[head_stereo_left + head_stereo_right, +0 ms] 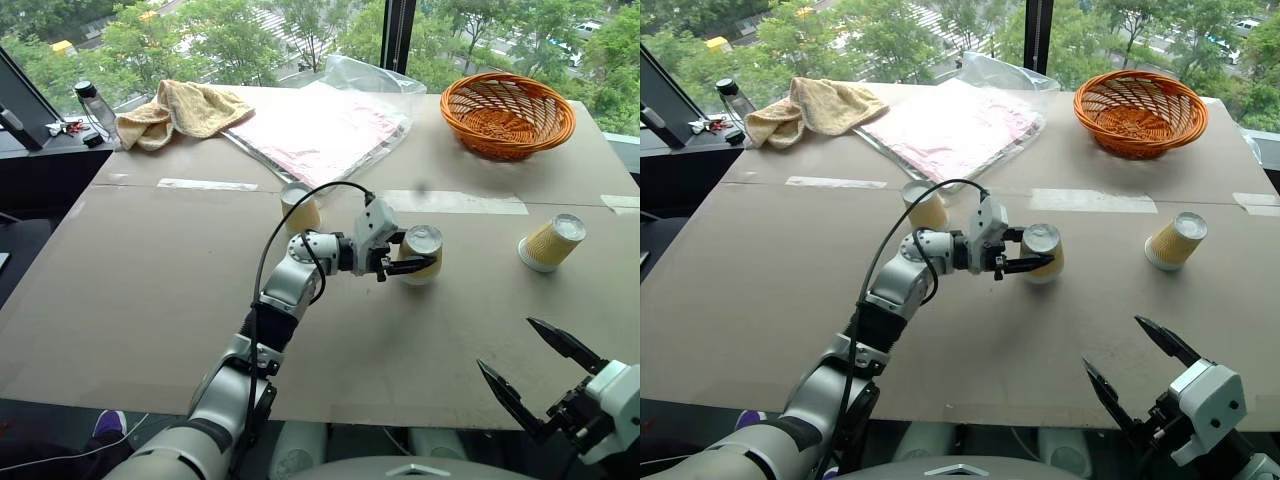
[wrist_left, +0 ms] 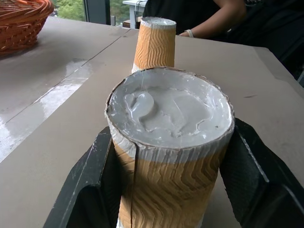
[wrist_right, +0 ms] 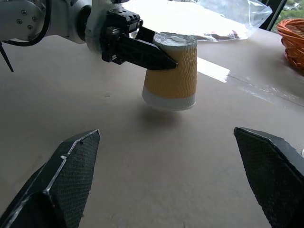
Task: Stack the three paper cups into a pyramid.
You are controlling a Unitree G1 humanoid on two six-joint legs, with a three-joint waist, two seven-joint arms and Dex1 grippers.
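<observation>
The three paper cups sit apart on the table (image 1: 150, 300): one upside down, pinched by your left gripper (image 1: 412, 263) and lifted just clear of the surface in the right wrist view, one upside down (image 1: 300, 209) behind the arm, one upside down below the orange basket (image 1: 507, 114). Your left wrist view adds the held cup (image 2: 169, 142) with its dented white base and ribbed sides, and a person's arm (image 2: 211, 23). Your right gripper (image 1: 540, 372) hangs spread wide.

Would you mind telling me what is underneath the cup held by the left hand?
The cup, held upside down in the left hand, hangs above bare table with only its shadow beneath. Its inside cannot be seen.
</observation>
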